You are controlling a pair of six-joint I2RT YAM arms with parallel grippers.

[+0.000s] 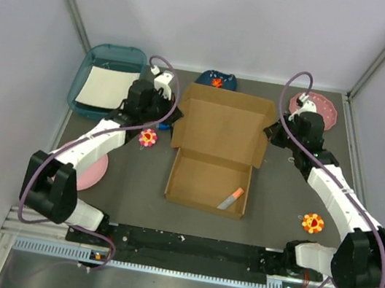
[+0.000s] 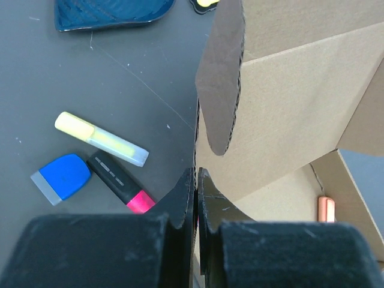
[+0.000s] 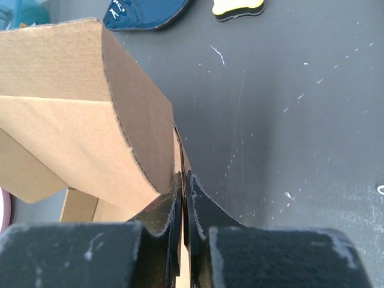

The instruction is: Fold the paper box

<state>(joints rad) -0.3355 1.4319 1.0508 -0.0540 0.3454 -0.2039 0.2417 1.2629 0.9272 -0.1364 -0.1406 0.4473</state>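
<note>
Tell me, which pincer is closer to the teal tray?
The left pincer. It pinches the paper box's left edge, toward the teal tray. The right pincer pinches the box's right edge, farther away.

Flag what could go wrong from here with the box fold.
The left gripper and right gripper each pinch a thin side edge of the paper box; uneven pulls could tear it or slip off. An orange marker lies inside the box; closing the lid would likely trap it. A yellow highlighter beside the left gripper could get knocked.
</note>
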